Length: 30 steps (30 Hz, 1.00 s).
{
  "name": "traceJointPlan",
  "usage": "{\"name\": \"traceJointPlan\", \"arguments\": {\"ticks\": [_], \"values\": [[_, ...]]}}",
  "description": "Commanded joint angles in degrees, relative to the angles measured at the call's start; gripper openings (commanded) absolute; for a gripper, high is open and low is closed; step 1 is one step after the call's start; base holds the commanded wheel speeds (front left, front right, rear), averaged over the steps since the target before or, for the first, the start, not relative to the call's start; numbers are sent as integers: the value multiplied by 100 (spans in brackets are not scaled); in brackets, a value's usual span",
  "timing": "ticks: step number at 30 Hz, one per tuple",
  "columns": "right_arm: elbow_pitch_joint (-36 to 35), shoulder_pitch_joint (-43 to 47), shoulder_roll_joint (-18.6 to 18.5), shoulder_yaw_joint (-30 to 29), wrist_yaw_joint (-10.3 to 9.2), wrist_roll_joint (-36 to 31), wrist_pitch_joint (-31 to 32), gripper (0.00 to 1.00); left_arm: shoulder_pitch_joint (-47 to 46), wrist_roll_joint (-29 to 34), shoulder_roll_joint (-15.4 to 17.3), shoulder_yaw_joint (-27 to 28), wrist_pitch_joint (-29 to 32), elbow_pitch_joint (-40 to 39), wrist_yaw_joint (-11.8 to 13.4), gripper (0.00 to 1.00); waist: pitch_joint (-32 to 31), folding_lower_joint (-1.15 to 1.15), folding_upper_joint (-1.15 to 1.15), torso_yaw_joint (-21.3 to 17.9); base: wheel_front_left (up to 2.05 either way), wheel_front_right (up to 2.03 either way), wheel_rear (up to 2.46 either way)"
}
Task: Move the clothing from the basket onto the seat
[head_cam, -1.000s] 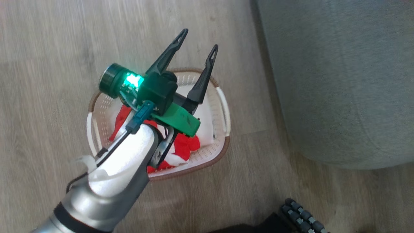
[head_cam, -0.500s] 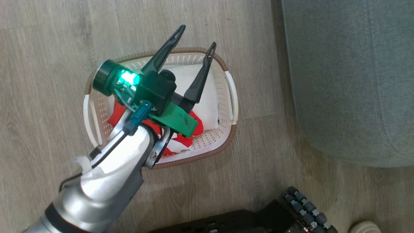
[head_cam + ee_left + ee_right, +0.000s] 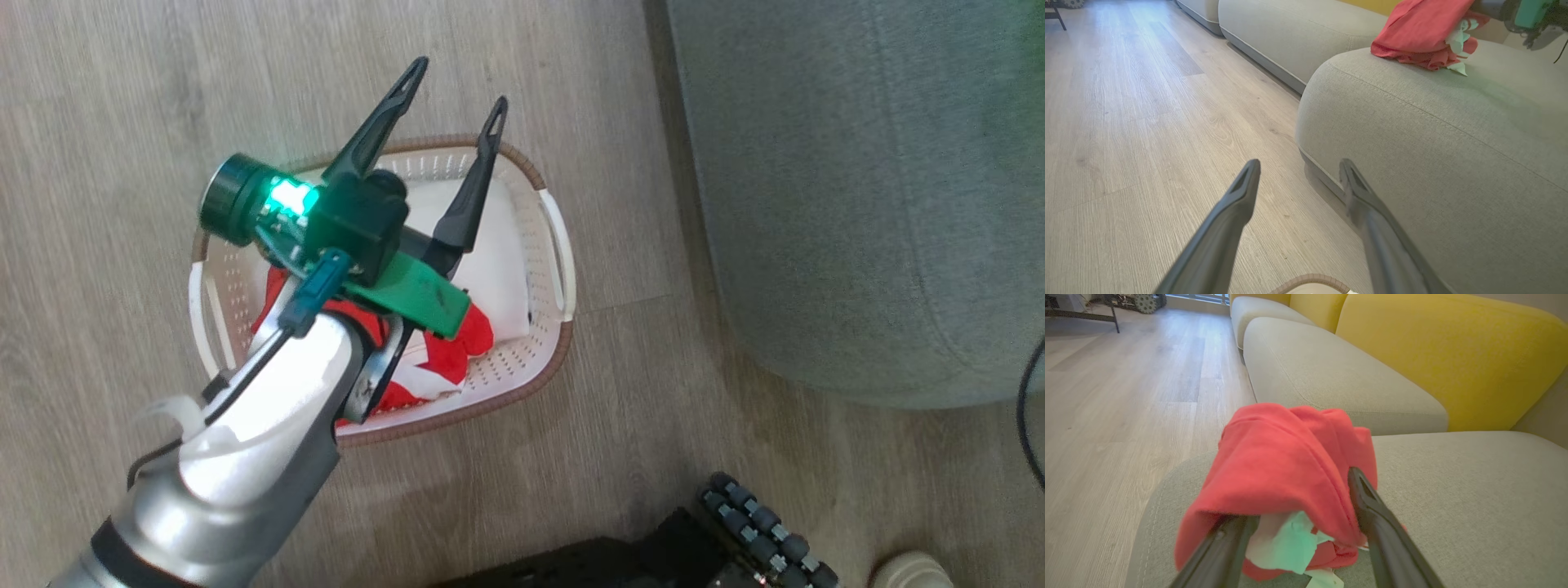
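Clothing (image 3: 476, 333) in the basket (image 3: 510, 369) lies at 7 o'clock from the left gripper (image 3: 459, 82), beneath its wrist; its jaws stand apart and empty, pointing to 1 o'clock past the far rim. The right gripper (image 3: 1301, 496), jaws apart, straddles a red garment (image 3: 1274, 465) resting on the seat (image 3: 1453, 498). The left arm is judged the nearer to the basket.

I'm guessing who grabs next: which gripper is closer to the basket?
Left. The left gripper hangs over the basket; the right gripper is at the seat, open around red clothing.
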Motion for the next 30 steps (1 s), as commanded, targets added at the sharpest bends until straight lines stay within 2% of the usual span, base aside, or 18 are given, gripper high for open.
{"name": "traceJointPlan", "arguments": {"ticks": [1,11,19,23,30], "values": [[-216,167,-15,80,-2,59,-51,100,122,-24,110,191,-47,-229,52,100,-85,0,0,-51,0,0,0],[-1054,1411,-161,991,-2,771,-51,100,478,-373,96,401,-325,-61,155,100,-909,0,0,-103,0,0,0],[-1256,1830,-330,1591,-2,1033,-51,100,988,-748,-9,706,-632,244,254,100,-1917,0,0,236,0,0,0],[-1322,2147,-230,1763,-2,1208,-51,100,1343,-920,-109,880,-713,408,256,100,-2465,0,0,482,0,0,0],[-1794,2946,214,1904,-2,1313,-51,100,2095,-938,-156,1367,-741,419,321,100,-3191,0,0,853,0,0,0]]}}
